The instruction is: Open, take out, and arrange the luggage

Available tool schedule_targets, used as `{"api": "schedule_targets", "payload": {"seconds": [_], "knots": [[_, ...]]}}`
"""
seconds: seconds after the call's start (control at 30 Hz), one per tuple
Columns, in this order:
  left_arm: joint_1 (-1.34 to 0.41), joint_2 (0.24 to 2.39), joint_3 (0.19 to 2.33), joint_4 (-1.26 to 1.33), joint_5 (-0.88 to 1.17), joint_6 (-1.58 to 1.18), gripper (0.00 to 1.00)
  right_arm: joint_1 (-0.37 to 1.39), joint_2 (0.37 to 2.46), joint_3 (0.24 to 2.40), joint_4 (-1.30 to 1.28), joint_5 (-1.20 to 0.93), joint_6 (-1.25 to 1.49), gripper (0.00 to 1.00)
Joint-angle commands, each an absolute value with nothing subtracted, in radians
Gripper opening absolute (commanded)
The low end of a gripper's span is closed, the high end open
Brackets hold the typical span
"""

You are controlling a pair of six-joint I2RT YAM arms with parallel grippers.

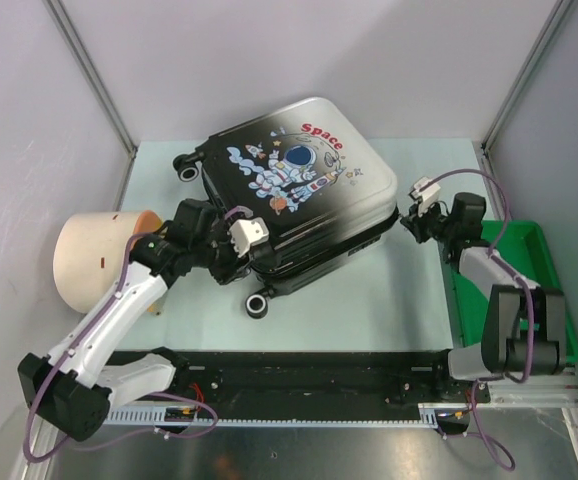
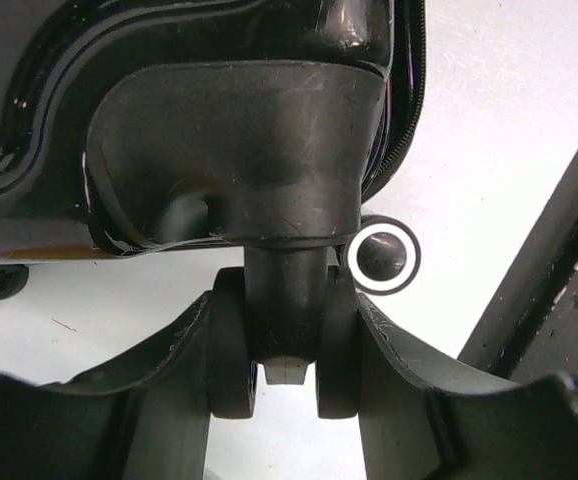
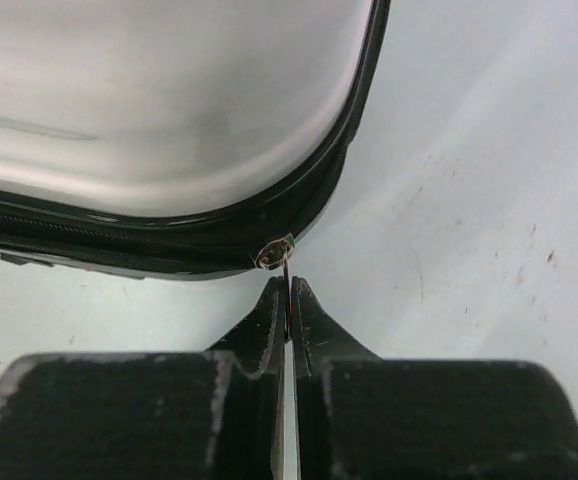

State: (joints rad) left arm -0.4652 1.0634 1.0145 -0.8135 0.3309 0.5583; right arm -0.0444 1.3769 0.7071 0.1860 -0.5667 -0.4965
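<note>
The luggage [image 1: 299, 190] is a rounded hard shell, glossy, white at its right half and black at its left half, with a cartoon astronaut print facing up. It lies flat and shut toward the far edge of the table [image 1: 369, 300], midway between left and right edges and skewed to them.

Left gripper [image 2: 284, 385]: its curved black fingers [image 2: 159, 390] are clamped from both sides on a twin wheel [image 2: 234, 350] at the shell's near-left corner. Each finger touches one disc. The wheel's stem rises into a scuffed, domed black housing [image 2: 239, 150].

Right gripper [image 3: 289, 300]: its fingers are pressed together on a thin flat zip pull [image 3: 288, 280]. The pull hangs from a small metal slider [image 3: 274, 252] on the black zip track at the shell's right corner — the fingertips sit just beside the shell without touching it.

The table is pale, matt and lightly scuffed. A beige cylinder [image 1: 89, 260] lies at the left edge; a green bin [image 1: 544, 250] stands along the right edge. A black rail [image 1: 309, 375] runs along the near edge. Grey-white panels with metal posts enclose the cell.
</note>
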Motion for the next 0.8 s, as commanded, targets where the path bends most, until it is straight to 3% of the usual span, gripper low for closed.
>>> {"api": "schedule_targets", "payload": {"seconds": [0.0, 0.23, 0.5, 0.77], "knots": [[-0.371, 1.126, 1.058, -0.873, 0.212, 0.725, 0.00, -0.193, 1.474, 0.837, 0.385, -0.711, -0.620, 0.00], [-0.367, 1.175, 1.048, -0.861, 0.250, 0.851, 0.00, -0.187, 1.689, 0.995, 0.526, -0.934, -0.597, 0.00], [-0.364, 1.221, 1.065, -0.853, 0.298, 0.913, 0.00, -0.134, 1.894, 1.161, 0.649, -0.982, -0.537, 0.00], [-0.359, 1.236, 1.095, -0.851, 0.362, 0.923, 0.00, -0.069, 1.963, 1.212, 0.684, -1.046, -0.321, 0.00]]}}
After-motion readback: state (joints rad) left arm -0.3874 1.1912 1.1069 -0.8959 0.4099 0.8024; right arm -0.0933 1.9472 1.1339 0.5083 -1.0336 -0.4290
